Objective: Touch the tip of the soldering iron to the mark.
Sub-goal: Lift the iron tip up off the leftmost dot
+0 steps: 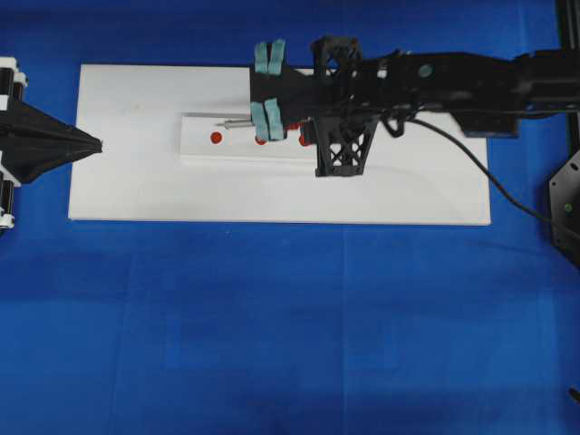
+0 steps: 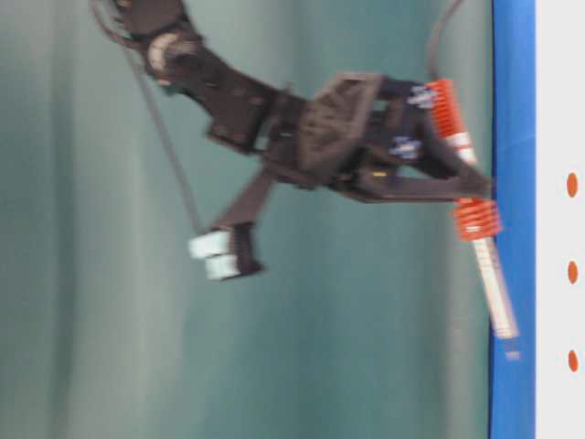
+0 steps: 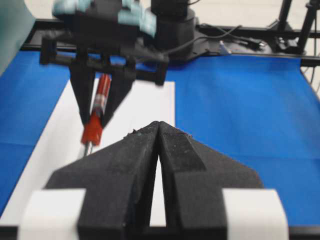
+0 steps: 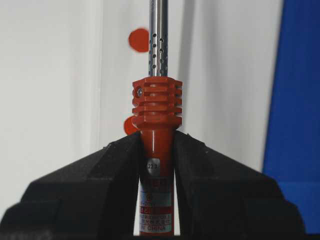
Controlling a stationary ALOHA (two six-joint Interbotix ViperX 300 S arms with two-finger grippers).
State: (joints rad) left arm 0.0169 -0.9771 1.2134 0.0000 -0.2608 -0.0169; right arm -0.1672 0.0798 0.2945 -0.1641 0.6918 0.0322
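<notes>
In the right wrist view, the orange-red handle of the soldering iron (image 4: 156, 150) is seen clamped between the two black jaws of the right gripper (image 4: 156, 165), just behind the ribbed collar. Beyond the collar, the perforated metal shaft runs straight up and out of the top of that picture, so the tip is not shown there. A red dot is half hidden behind the collar on its left side; this appears to be the mark (image 4: 129, 125). A second red dot (image 4: 139, 40) lies farther on, just to the left of the shaft.

In the overhead view, the iron's grey tip is seen close by the leftmost dot, over the white block (image 1: 204, 149), which rests on a white board (image 1: 136, 195) laid on the blue table cover (image 1: 290, 317). Whether the tip touches the block cannot be told. The black cord (image 1: 489, 177) trails off to the right.

Farthest from the iron, at the left edge of the board, the left gripper (image 1: 95, 143) is seen with its jaws pressed together on nothing.
</notes>
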